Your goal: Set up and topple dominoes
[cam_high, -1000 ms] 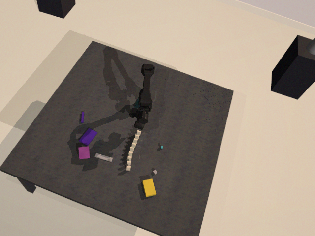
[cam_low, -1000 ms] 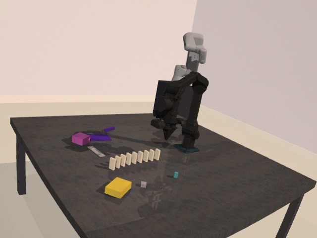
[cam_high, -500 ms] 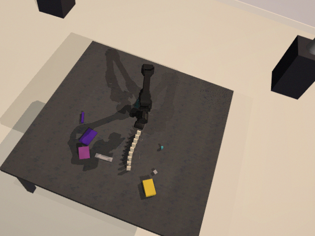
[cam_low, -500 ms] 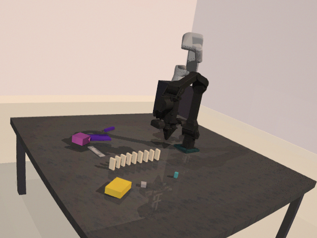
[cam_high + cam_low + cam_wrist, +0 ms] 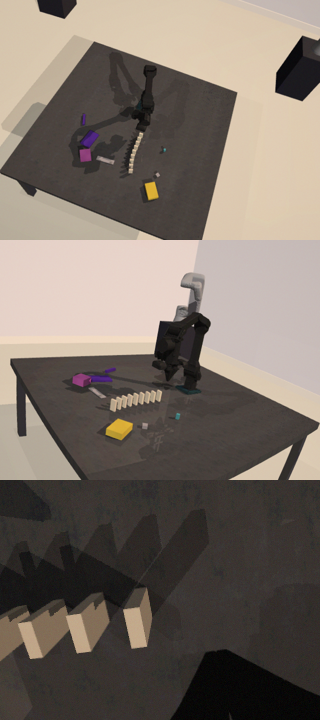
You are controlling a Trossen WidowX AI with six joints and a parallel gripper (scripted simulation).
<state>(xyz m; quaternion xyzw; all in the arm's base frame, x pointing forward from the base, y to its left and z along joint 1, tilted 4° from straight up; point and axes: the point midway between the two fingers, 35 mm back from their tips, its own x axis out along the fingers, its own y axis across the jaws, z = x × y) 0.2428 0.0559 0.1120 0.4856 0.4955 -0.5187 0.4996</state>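
Several cream dominoes stand upright in one gently curved row. The end domino nearest the arm (image 5: 140, 135) (image 5: 158, 395) (image 5: 136, 627) stands upright, turned a little differently from its neighbour in the wrist view. The far end domino (image 5: 130, 171) (image 5: 113, 405) also stands. No loose cream domino shows. My gripper (image 5: 168, 380) (image 5: 216, 661) is shut and empty, pointing down above the table, just beyond the arm-side end of the row and apart from it. In the top view the arm hides its fingertips.
A yellow block (image 5: 151, 190) (image 5: 119, 429), a small grey cube (image 5: 157, 174) (image 5: 145, 426) and a teal piece (image 5: 164, 150) (image 5: 177, 416) lie on one side. A grey bar (image 5: 105, 160) (image 5: 97, 392), magenta block (image 5: 85, 155) (image 5: 81, 380), purple slab (image 5: 89, 138) (image 5: 101, 378) and purple bar (image 5: 84, 119) (image 5: 110, 370) lie on the other.
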